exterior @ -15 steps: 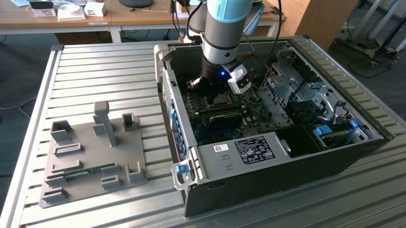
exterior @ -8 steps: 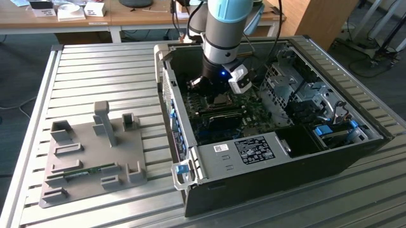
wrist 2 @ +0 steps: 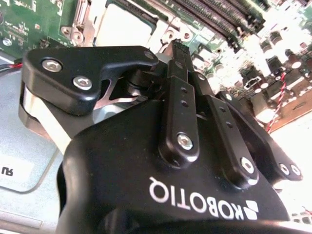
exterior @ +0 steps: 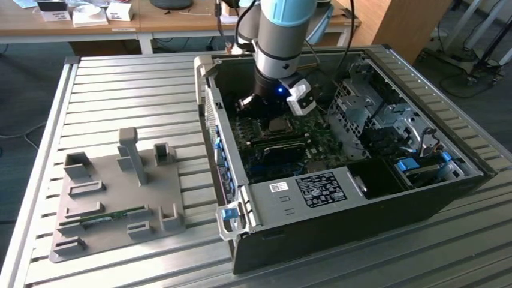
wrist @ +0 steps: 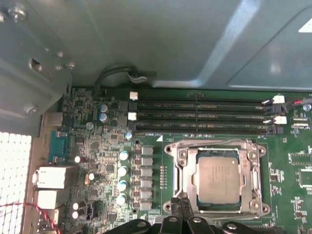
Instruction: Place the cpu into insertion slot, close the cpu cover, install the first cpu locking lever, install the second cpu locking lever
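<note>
Gripper (wrist: 181, 207) pinched shut, holding nothing, tips right at the silver rim of the cpu cover (wrist: 253, 195). Cpu (wrist: 218, 180) lying flat in the insertion slot (wrist: 195, 179), cover down around it. Long black memory slots (wrist: 200, 116) just beside. Motherboard (exterior: 276, 147) deep inside the computer case (exterior: 336, 231), half hidden by the arm. Grey holder tray (exterior: 112, 210) well apart on the table (exterior: 128, 84). White labels too small to read.

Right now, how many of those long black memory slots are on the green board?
4 show in the first wrist view, stacked parallel beside the cpu: one nearest the case wall, two in the middle, one nearest the cpu.

wooden desks (exterior: 120, 21), slatted metal table (exterior: 120, 102)
</note>
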{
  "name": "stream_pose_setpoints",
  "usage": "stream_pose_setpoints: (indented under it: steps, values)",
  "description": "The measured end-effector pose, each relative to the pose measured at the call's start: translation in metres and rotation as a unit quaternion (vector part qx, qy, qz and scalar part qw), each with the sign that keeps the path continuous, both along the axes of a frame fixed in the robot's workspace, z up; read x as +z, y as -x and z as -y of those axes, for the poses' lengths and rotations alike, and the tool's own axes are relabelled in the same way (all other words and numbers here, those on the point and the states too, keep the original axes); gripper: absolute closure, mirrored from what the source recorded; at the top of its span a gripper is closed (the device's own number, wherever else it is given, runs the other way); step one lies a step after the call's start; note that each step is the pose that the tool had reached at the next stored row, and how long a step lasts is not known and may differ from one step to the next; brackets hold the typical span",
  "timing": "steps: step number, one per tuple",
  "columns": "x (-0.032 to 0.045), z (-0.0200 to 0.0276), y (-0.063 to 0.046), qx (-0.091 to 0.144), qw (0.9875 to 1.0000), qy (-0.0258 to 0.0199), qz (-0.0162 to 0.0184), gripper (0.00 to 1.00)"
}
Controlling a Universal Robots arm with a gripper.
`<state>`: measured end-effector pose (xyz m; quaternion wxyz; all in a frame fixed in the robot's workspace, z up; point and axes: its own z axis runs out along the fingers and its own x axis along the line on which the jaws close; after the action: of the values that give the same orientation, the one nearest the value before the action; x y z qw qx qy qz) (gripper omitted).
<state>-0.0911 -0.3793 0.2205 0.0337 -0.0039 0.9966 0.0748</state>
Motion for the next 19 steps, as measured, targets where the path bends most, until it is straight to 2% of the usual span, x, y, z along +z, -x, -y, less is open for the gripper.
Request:
stream_pose_setpoints:
  steps: [7, 15, 19]
  values:
    - [-0.0001, -0.0081, -0.0002, 0.0, 1.0, 0.0, 0.0, 0.89]
    - [-0.0001, -0.0087, -0.0004, 0.0, 1.0, -0.0001, 0.0, 0.89]
    - [-0.0002, -0.0088, -0.0045, 0.0, 1.0, 0.0, 0.0, 0.89]
